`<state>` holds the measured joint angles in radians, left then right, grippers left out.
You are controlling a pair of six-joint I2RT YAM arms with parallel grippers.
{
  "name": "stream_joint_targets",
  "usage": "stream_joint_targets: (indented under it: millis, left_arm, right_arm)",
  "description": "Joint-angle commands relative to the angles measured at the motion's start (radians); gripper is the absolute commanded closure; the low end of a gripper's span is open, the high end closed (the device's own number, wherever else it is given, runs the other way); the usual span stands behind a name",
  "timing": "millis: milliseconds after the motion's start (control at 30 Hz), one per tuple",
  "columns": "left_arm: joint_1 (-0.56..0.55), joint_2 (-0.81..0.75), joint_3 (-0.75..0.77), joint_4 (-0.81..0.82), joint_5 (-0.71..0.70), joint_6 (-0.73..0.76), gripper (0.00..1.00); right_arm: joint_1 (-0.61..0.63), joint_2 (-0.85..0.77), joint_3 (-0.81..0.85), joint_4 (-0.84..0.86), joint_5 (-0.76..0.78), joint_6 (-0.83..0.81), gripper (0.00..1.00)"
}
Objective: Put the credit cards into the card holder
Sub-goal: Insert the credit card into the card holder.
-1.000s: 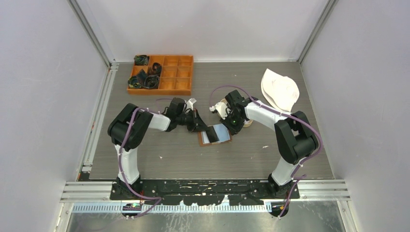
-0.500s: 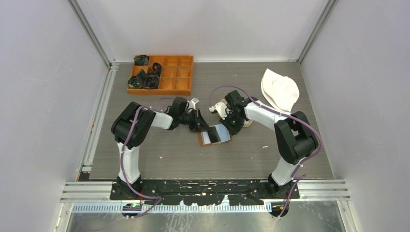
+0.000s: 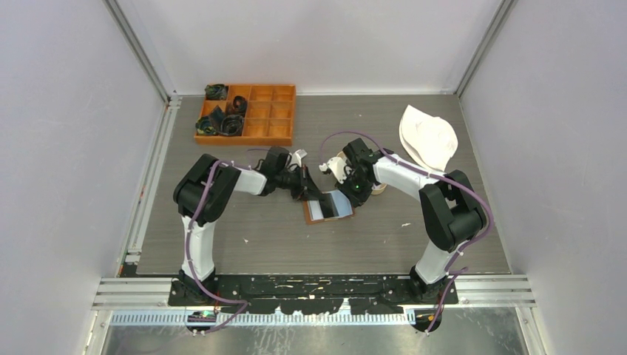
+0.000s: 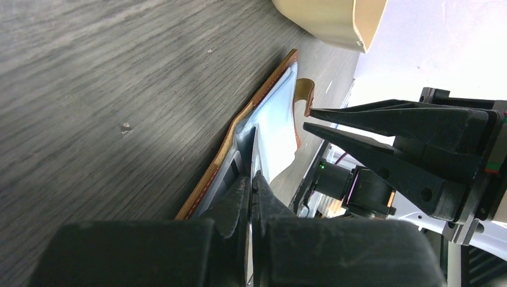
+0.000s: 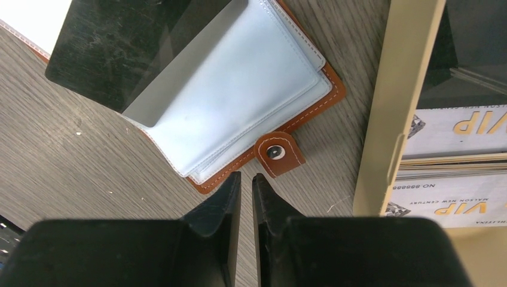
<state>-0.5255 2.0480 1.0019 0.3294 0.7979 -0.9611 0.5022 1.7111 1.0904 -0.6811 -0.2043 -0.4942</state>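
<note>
left gripper [image 4: 252, 179]: jaws fully closed, pinching the thin edge of the black card [image 5: 119, 54]. It grips the trailing end so the leading end stays free to feed into the wallet [image 5: 308, 104]

the card is kept low, edge-on to the wrist camera, lined up with the mouth of the pale sleeve [image 5: 239, 101]. Part of it already sits under the sleeve and the rest sticks out toward the left gripper, so I read this as mid-insertion, not seated yet

right gripper [image 5: 246, 177]: jaws nearly closed, only a thin slit, nothing between them. The tips are down at the wallet's opposite edge, just beside the snap tab [image 5: 275, 154]. Can't tell if they touch the leather. Looks like a backstop, so the wallet doesn't slide on the table [image 5: 72, 167] while the card is pushed in from the other side

the wallet lies open and flat, roughly mid-table, slightly toward the near edge, with the tab flopped outward and clear of the sleeve mouth

the tray [image 5: 391, 119] sits just beside the wallet on the right-edge side, holding the spare cards [image 5: 454, 173] close for the next picks

the orange box [image 3: 248, 112] at the far left corner and the white cloth [image 3: 427, 137] toward the far right corner are both well apart and out of the way
</note>
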Motion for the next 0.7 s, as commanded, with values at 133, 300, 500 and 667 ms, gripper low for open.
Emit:
stream_joint_targets:
  millis: [133,300,500,667]
  left_arm:
    - [-0.015,0.043,0.054,-0.021,0.013,0.003,1.00]
    - [-0.019,0.061,0.066,-0.015,0.015,-0.006,0.99]
    - [-0.019,0.072,0.066,-0.010,0.017,-0.008,0.96]
    - [-0.019,0.080,0.065,-0.003,0.018,-0.011,0.95]
  right_arm:
    - [0.009,-0.022,0.043,0.009,-0.009,0.003,0.81]
    - [0.008,-0.030,0.049,0.005,-0.006,0.008,0.71]
    - [0.004,-0.098,0.052,0.000,-0.001,-0.001,0.61]
    - [0.000,-0.155,0.045,-0.009,-0.096,-0.015,0.61]
